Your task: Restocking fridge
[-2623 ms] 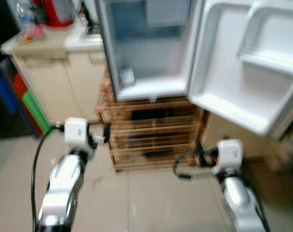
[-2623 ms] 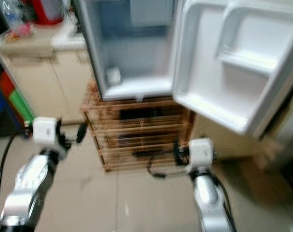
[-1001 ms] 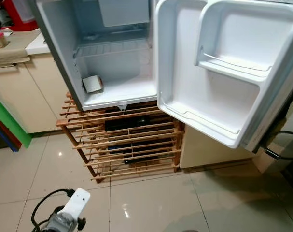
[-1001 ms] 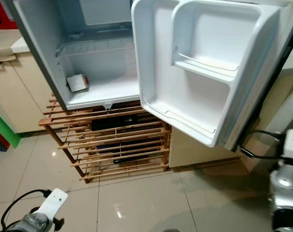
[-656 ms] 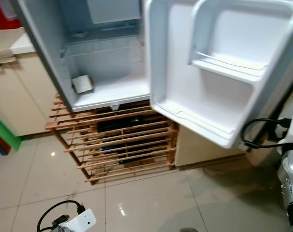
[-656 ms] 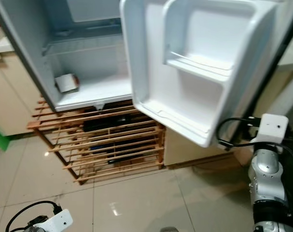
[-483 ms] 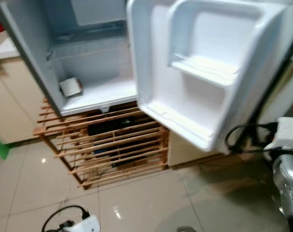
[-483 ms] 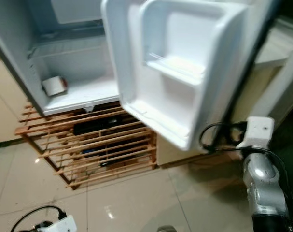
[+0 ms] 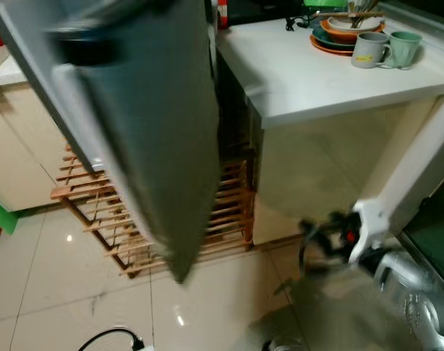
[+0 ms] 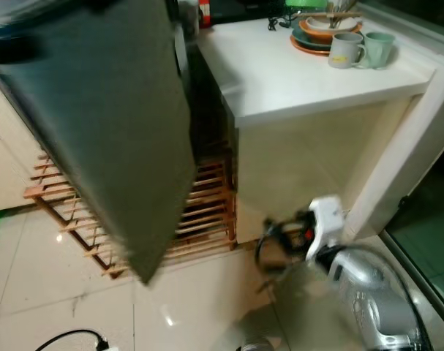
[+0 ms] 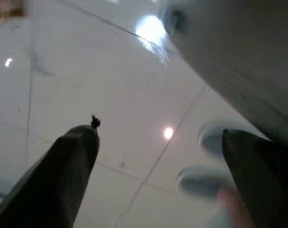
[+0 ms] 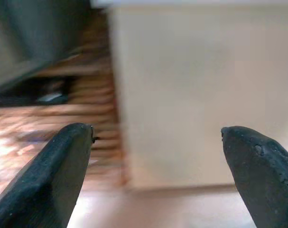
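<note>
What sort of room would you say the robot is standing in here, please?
Most likely a home kitchen: a small fridge's grey door over a wooden slatted rack, a white counter with stacked dishes and two mugs, and a tiled floor.

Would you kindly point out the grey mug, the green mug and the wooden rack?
grey mug [image 9: 368, 50], left eye view, its side wall.
green mug [image 9: 406, 47], left eye view, its side wall.
wooden rack [image 9: 86, 212], left eye view, left-hand slats.

Home kitchen, as I see it: grey fridge door, white counter bearing mugs and stacked plates, wooden slatted rack, beige tiled floor.
</note>
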Controlling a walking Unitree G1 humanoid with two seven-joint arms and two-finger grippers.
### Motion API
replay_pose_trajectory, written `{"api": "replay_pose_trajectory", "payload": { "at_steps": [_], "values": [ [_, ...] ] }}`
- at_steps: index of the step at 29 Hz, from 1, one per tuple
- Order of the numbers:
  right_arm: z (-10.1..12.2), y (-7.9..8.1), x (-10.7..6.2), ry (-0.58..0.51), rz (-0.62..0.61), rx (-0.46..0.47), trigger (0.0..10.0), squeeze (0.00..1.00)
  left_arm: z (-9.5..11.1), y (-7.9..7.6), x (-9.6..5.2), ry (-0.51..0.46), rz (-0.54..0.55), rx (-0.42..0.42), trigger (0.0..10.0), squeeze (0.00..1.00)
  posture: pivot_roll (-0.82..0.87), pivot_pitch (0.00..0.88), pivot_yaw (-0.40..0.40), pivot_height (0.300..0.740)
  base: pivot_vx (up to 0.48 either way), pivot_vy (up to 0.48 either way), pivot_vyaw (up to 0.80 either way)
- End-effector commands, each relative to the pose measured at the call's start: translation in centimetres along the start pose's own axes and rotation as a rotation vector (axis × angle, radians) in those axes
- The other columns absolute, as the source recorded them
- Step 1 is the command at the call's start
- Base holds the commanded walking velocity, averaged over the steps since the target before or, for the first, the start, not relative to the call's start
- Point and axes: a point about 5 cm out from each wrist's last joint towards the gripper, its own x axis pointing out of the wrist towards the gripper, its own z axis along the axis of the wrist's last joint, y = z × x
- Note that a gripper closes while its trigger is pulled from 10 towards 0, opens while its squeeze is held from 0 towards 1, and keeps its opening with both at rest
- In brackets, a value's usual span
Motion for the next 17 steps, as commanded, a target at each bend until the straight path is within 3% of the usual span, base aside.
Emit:
{"api": "replay_pose_trajectory", "payload": {
  "at_steps": [1, 2, 3, 4, 5, 6, 8, 10, 12, 13, 15, 16, 17],
  "values": [
    [0.4, 0.1, 0.4, -0.046, -0.075, -0.004, 10.0, 0.0, 3.2, 2.4, -0.5, -0.124, 0.109, -0.119, 10.0, 0.0, -0.18, 0.0, 0.094, 0.74, 0.0, 0.0, 0.0],
    [0.7, 0.8, 0.6, -0.101, -0.109, 0.005, 10.0, 0.0, 5.9, 4.1, -1.1, -0.24, 0.153, -0.249, 10.0, 0.0, -0.17, 0.0, 0.093, 0.74, 0.0, 0.0, 0.0],
    [0.7, 0.8, 0.6, -0.101, -0.109, 0.005, 10.0, 0.0, 5.9, 4.1, -1.1, -0.24, 0.153, -0.249, 10.0, 0.0, -0.17, 0.0, 0.093, 0.74, 0.0, 0.0, 0.0],
    [0.6, 1.8, 0.7, -0.129, -0.106, 0.035, 10.0, 0.0, 8.6, 5.6, -2.0, -0.352, 0.19, -0.28, 10.0, 0.0, -0.16, 0.0, 0.086, 0.74, 0.0, 0.0, 0.0],
    [0.3, 2.3, 0.8, -0.122, -0.099, 0.043, 10.0, 0.0, 9.8, 6.3, -2.5, -0.405, 0.222, -0.259, 10.0, 0.0, -0.16, 0.0, 0.084, 0.74, 0.0, 0.0, 0.0],
    [0.3, 2.3, 0.8, -0.122, -0.099, 0.043, 10.0, 0.0, 9.8, 6.3, -2.5, -0.405, 0.222, -0.259, 10.0, 0.0, -0.16, 0.0, 0.084, 0.74, 0.0, 0.0, 0.0],
    [-0.8, 3.7, 1.1, -0.094, -0.079, 0.064, 10.0, 0.0, 11.9, 9.1, -4.7, -0.645, 0.316, -0.296, 10.0, 0.0, -0.14, 0.0, 0.076, 0.74, 0.0, 0.0, 0.0],
    [-1.3, 4.4, 1.3, -0.09, -0.076, 0.067, 10.0, 0.0, 12.2, 10.5, -6.1, -0.777, 0.36, -0.342, 10.0, 0.0, -0.14, 0.0, 0.076, 0.74, 0.0, 0.0, 0.0],
    [-1.5, 5.1, 1.3, -0.1, -0.059, 0.066, 10.0, 0.0, 14.2, 13.9, -10.0, -1.046, 0.483, -0.592, 10.0, 0.0, -0.12, 0.0, 0.077, 0.74, 0.0, 0.0, 0.0],
    [-1.6, 5.3, 1.4, -0.103, -0.058, 0.064, 10.0, 0.0, 14.7, 15.3, -12.0, -1.151, 0.534, -0.652, 10.0, 0.0, -0.12, 0.0, 0.078, 0.74, 0.0, 0.0, 0.0],
    [-1.7, 5.4, 1.5, -0.114, -0.07, 0.067, 10.0, 0.0, 15.9, 16.5, -15.1, -1.302, 0.566, -0.685, 10.0, 0.0, -0.11, 0.0, 0.078, 0.74, 0.0, 0.0, 0.0],
    [-1.7, 5.4, 1.5, -0.114, -0.07, 0.067, 10.0, 0.0, 15.9, 16.5, -15.1, -1.302, 0.566, -0.685, 10.0, 0.0, -0.11, 0.0, 0.078, 0.74, 0.0, 0.0, 0.0],
    [-1.7, 5.3, 1.7, -0.129, -0.083, 0.071, 10.0, 0.0, 16.9, 16.9, -17.1, -1.39, 0.568, -0.693, 10.0, 0.0, -0.11, 0.0, 0.079, 0.74, 0.0, 0.0, 0.0]
  ]
}}
